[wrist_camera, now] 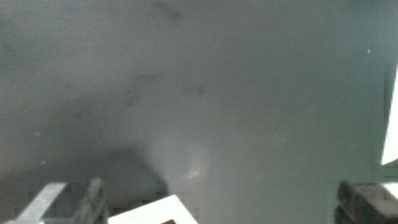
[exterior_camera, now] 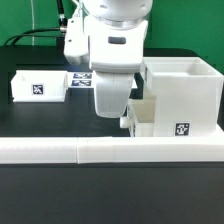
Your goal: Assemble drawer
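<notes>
Plainly the arm's two-finger gripper [wrist_camera: 214, 196] is spread wide. In the wrist view its dark fingers [wrist_camera: 64, 200] stand far apart with nothing clamped between them. Below is bare black table [wrist_camera: 196, 90], and a white corner [wrist_camera: 153, 212] of some part pokes in nearer one finger; which part it belongs to I cannot tell.

The tall white plastic box casing [exterior_camera: 190, 90], its open side facing up and a black-and-white square tag low on its face, is the landmark. Against its side, on the exterior view's left, sits a small white plastic tray, the near tray [exterior_camera: 148, 114], touching the casing or all but touching it. The gripper hangs low just beyond that tray, on the side away from the casing.

A second small white tagged tray, the far tray [exterior_camera: 40, 86], lies well apart from the casing, past the arm, with its long side running across the exterior view. The flat white marker board [exterior_camera: 80, 78] lies on the table between the far tray and the casing, behind the arm. A long low white wall [exterior_camera: 110, 150] runs in front of the casing.

The coming move likely turns on this: the near tray lies casing-ward of the open fingers, just beside them, so a short shift that way should bring them over its wall. The arm hides its long axis.
</notes>
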Controlling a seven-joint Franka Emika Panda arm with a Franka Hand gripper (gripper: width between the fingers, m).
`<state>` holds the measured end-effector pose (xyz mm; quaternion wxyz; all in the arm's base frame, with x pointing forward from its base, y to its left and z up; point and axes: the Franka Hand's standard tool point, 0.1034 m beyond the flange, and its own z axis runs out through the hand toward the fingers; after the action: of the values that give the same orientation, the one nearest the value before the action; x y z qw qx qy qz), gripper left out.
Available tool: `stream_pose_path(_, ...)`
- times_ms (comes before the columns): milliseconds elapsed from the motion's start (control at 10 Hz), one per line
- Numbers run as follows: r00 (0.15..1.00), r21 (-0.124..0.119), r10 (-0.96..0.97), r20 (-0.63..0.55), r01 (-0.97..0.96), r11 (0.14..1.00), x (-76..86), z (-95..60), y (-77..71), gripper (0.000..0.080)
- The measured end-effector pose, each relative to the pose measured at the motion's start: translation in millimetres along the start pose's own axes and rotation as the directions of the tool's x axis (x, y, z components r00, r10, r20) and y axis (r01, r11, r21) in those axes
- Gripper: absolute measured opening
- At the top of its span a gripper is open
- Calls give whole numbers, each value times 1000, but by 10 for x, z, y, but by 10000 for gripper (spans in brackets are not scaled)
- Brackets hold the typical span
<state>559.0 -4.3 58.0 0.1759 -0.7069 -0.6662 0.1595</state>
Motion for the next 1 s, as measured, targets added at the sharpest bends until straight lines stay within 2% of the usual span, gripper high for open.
stream_pose_path(300,983,1,84,-165,-85,996,-36,-45,27,649)
stream_pose_path(500,984,4,81,-160,-82,997,-52,-28,27,649)
stream_pose_path(700,983,-3,78,-167,-80,997,-83,-47,91,649)
stream_pose_path(1000,980,13,104,-168,-104,995,-30,57,145,649)
